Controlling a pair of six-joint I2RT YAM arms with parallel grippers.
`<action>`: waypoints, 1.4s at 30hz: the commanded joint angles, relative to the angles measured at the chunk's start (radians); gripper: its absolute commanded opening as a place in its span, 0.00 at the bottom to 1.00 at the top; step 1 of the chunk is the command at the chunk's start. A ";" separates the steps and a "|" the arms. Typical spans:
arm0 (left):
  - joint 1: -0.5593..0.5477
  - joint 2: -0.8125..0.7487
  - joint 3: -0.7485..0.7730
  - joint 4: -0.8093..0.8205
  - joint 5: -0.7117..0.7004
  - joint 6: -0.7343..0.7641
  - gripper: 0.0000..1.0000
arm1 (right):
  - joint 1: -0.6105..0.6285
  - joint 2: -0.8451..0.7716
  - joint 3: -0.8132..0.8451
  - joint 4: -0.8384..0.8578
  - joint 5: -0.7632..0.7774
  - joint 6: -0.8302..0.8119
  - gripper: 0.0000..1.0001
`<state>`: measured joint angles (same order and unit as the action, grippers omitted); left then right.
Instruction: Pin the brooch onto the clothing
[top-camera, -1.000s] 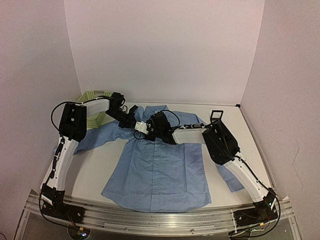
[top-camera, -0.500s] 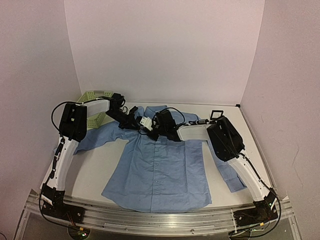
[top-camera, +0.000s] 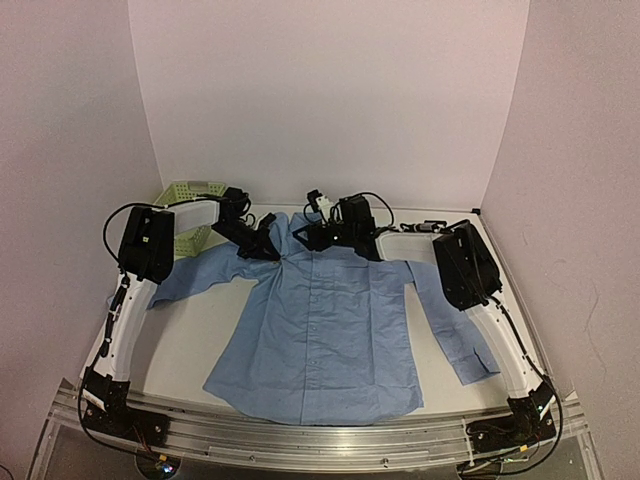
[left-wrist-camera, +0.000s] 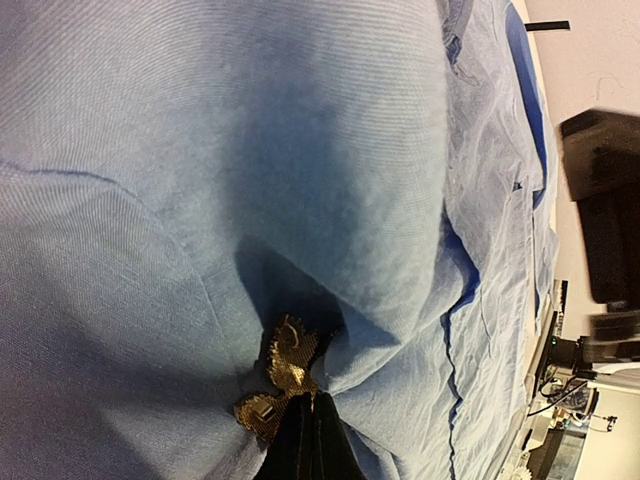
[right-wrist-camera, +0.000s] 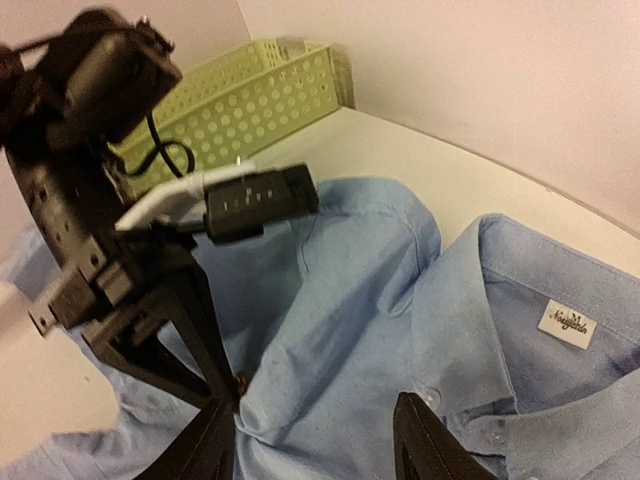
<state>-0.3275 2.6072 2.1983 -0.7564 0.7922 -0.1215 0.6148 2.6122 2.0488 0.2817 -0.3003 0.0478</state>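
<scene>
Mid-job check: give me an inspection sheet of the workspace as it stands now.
Surface: white table, mostly covered by the shirt.
Job's things: light blue button-up shirt spread flat, front up; tiny gold-brown brooch sits at a pucker of fabric near one shoulder.
Clutter: green plastic mesh basket at the far left corner.
Grippers: left gripper shut on the brooch; right gripper open, holding nothing, by the collar.
Cables: black cable loop near the basket.
Surroundings: plain walls; metal rail along the near edge.
</scene>
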 joint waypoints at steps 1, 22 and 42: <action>-0.004 -0.014 -0.018 0.023 -0.051 0.014 0.00 | 0.004 0.052 0.069 0.044 -0.111 0.270 0.54; -0.004 -0.020 -0.030 0.035 -0.052 0.009 0.00 | 0.045 0.166 0.168 -0.028 -0.066 0.367 0.44; -0.004 -0.032 -0.055 0.032 -0.045 0.015 0.00 | 0.088 0.204 0.162 -0.082 -0.130 0.760 0.29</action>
<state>-0.3283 2.6041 2.1760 -0.7211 0.7968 -0.1211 0.6632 2.8010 2.2177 0.2611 -0.3778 0.7176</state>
